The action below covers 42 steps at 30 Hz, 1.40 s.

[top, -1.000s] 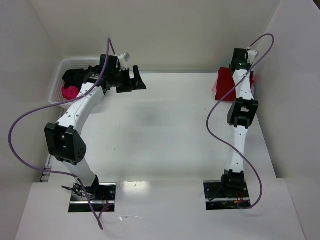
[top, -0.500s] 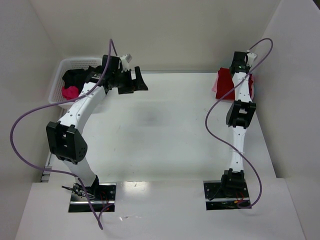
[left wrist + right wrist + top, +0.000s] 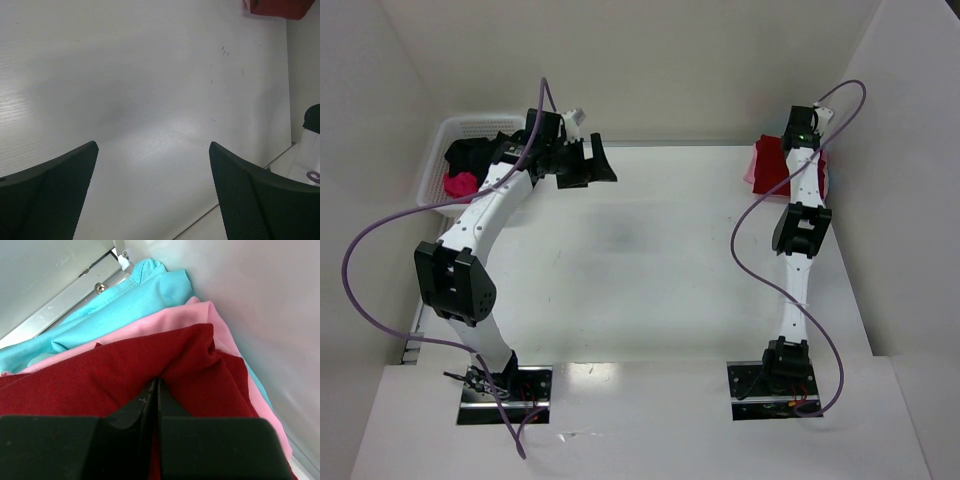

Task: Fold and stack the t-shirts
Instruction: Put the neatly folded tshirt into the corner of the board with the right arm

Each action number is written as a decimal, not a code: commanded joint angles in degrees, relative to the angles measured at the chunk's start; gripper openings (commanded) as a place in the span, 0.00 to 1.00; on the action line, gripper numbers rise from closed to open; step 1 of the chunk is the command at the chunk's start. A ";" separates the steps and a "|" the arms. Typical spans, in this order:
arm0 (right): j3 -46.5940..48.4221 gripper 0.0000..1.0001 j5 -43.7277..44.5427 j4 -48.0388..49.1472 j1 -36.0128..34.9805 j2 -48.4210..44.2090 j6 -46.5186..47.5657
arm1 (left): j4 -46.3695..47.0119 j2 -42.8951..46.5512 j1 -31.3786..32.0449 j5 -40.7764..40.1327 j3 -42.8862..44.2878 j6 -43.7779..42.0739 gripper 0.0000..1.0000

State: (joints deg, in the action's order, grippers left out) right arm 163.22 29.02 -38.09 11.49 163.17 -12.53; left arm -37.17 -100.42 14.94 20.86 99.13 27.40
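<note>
At the far right of the table lies a stack of t-shirts. A dark red one (image 3: 75, 385) is on top, over a light pink one (image 3: 150, 325) and a turquoise one (image 3: 115, 300). My right gripper (image 3: 158, 382) is shut on a raised fold of the dark red t-shirt (image 3: 772, 165), close to the side wall. My left gripper (image 3: 595, 160) hangs open over bare table at the back left, nothing between its fingers (image 3: 250, 195). A black t-shirt (image 3: 468, 155) and a magenta one (image 3: 460, 184) lie crumpled in the basket.
A white mesh basket (image 3: 432, 160) stands at the back left corner, beside my left arm. White walls close in the table at the back and on both sides. Bare table shows under the left gripper.
My left arm has barely moved, with its gripper still open. The right wrist has shifted a little over the stack, its grip on the dark red t-shirt unchanged.
</note>
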 commanded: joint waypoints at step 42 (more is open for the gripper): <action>6.06 0.78 -30.23 4.34 -0.41 -6.45 3.31 | 0.95 3.03 0.88 1.02 1.06 1.34 1.00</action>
State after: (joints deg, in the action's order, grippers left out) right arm 167.06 8.88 -34.04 12.36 164.88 -8.40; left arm -37.71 -100.42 15.59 20.88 99.15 27.46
